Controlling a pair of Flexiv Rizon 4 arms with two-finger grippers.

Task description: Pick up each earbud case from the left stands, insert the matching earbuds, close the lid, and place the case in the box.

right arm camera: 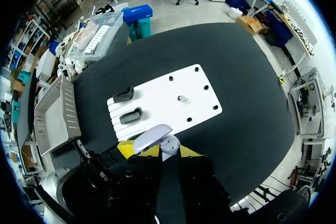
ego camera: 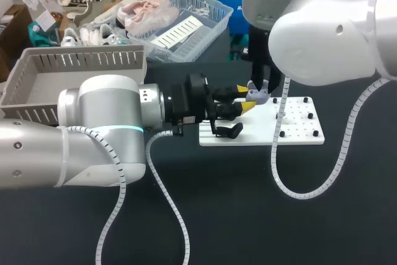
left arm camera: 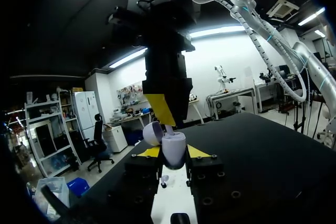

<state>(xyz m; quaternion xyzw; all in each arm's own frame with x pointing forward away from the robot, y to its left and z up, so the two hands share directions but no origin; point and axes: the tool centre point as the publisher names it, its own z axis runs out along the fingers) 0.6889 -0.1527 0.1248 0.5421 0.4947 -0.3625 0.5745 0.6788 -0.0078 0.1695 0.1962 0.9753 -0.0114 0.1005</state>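
The left gripper (left arm camera: 174,152) pinches the small lilac plastic earbud case (ego camera: 258,96) from both sides, low on its body. It holds the case upright in the air well above the flat white mounting board (right arm camera: 202,106). That low grip leaves the hinged lid (left arm camera: 153,132) free to stand open and keeps the mouth of the case facing up, probably so that an earbud can be dropped in from above. The right gripper (right arm camera: 165,151) hangs directly over that opening, which suits an insertion. Something small and pale shows at the mouth of the case under it, and this gripper is clamped on that small piece. One small lilac earbud (right arm camera: 182,98) lies on the board, apart from the two black curved stands (right arm camera: 131,115), both of which look empty. The grey slotted plastic box (ego camera: 80,60) waits well to the left. Because the lid is open, the case does not look ready for the box yet.
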